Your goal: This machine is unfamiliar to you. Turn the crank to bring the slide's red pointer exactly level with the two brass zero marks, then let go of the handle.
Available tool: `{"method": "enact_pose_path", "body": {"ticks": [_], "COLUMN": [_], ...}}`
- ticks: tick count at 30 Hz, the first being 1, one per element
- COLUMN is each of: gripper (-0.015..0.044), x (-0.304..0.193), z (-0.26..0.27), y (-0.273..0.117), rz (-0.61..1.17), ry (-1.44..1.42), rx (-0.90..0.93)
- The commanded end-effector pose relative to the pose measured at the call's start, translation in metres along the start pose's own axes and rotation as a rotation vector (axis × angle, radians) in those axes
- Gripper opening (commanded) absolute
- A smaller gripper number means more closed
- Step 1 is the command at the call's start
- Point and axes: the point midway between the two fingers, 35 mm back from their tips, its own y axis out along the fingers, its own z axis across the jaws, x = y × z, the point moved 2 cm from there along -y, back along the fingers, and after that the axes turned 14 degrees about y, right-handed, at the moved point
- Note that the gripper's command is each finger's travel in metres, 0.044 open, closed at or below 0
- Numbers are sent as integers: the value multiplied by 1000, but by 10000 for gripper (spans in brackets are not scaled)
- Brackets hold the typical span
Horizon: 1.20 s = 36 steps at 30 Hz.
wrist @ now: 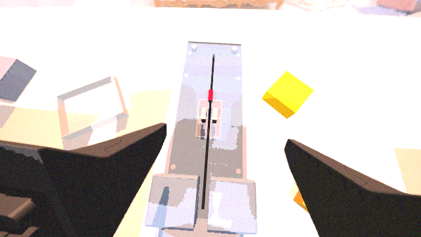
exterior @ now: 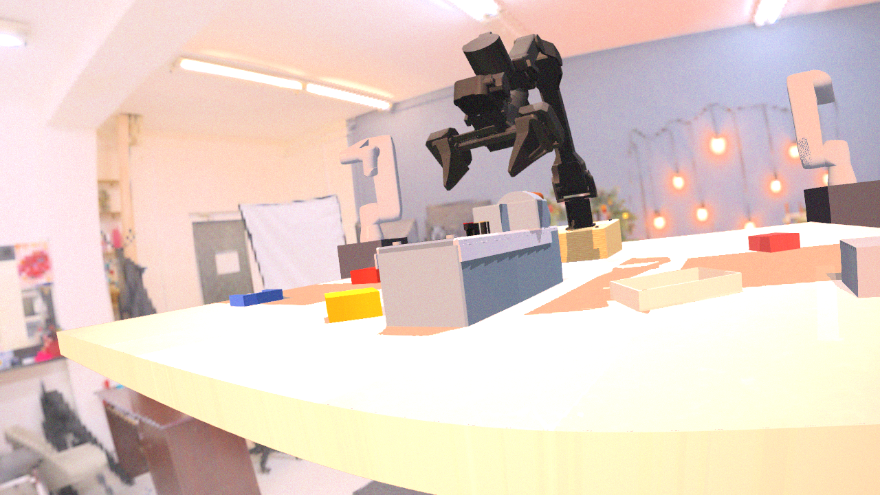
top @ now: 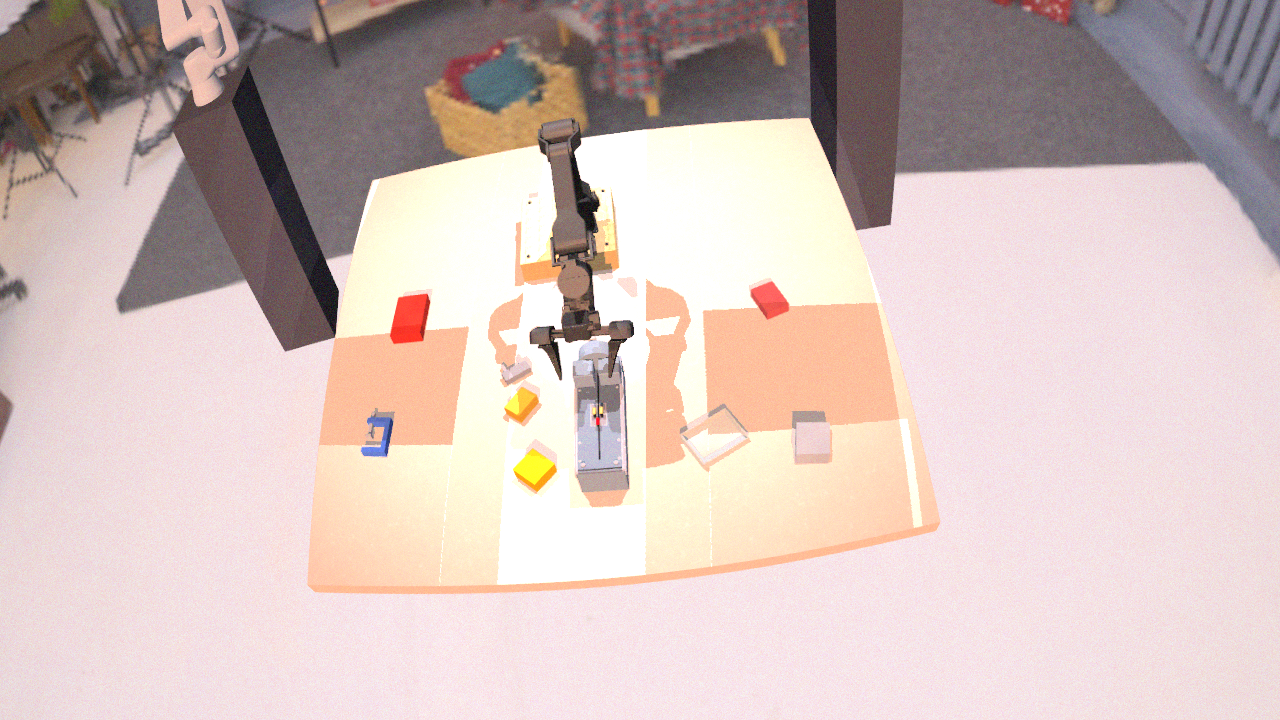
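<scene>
The grey machine (top: 601, 476) (exterior: 423, 284) (wrist: 214, 70) lies lengthwise on the table. Its red pointer (top: 597, 420) (wrist: 210, 95) is off the zero marks, on the side away from the crank. The two brass zero marks (wrist: 209, 114) stand either side of the black rod in the wrist view. My gripper (top: 586, 377) (exterior: 480, 181) (wrist: 225, 136) is wide open and empty, above the machine's crank-end housing. Of the orange crank handle (exterior: 537, 194) only a bit shows behind the round hub in the exterior view; it is hidden in the top view and out of the wrist view.
A yellow block (top: 535, 469) (exterior: 353, 305) (wrist: 289, 90) and an orange block (top: 520, 404) lie beside the machine. Across it are an open tray (exterior: 628, 298) and a grey block (top: 811, 438) (wrist: 20, 79). Red blocks (top: 410, 317) (top: 768, 298) and a blue bracket (top: 384, 437) lie farther out.
</scene>
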Motion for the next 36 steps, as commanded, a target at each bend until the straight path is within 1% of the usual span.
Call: {"method": "enact_pose_path", "body": {"ticks": [1,7,14,17,36], "gripper": [440,440,440,440,440], "x": [0,4,36,37,-35], "z": [1,2,10,11,-4], "y": [0,-4,-38,-42,-115], "rz": [-2,-3,-2,-1,-6], "ry": [4,4,1,0,-46], "rx": [7,6,1,1,21]}}
